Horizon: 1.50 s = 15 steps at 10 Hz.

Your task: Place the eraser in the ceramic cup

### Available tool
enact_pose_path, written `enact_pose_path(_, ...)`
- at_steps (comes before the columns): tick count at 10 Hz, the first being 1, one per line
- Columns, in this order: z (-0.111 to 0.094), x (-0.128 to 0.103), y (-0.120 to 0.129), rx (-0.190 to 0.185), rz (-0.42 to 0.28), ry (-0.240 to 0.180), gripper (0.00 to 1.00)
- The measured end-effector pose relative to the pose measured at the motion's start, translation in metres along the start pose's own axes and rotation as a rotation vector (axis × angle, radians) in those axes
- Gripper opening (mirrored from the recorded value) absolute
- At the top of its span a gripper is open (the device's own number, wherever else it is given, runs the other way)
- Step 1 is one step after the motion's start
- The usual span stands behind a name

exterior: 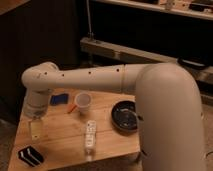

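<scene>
Gripper (36, 129) hangs well above the left part of the wooden bench (60, 142), fingers apart, nothing between them. Eraser (30, 156) lies at the bench's front left corner, near the gripper but apart from it. Ceramic cup (82, 101) stands upright farther back near the middle, with a blue block (59, 99) to its left, a white bar (90, 137) in front and a black bowl (125, 116) to its right.

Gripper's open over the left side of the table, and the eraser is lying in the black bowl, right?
No. The camera view shows the eraser on the front-left corner of the table, not in the black bowl. The gripper is open over the left side, as you said.
</scene>
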Motion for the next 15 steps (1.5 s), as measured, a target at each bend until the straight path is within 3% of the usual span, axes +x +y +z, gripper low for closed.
enact_pose_path(4,0.019,0.008,0.014,0.038,-0.002,0.042,0.8)
enact_pose_path(8,0.019,-0.011,0.008,0.098,-0.101,0.053,0.8)
enact_pose_path(10,0.023,-0.014,0.011,0.084,-0.133,0.054,0.8)
enact_pose_path(15,0.045,-0.005,0.032,-0.001,-0.132,0.078,0.8)
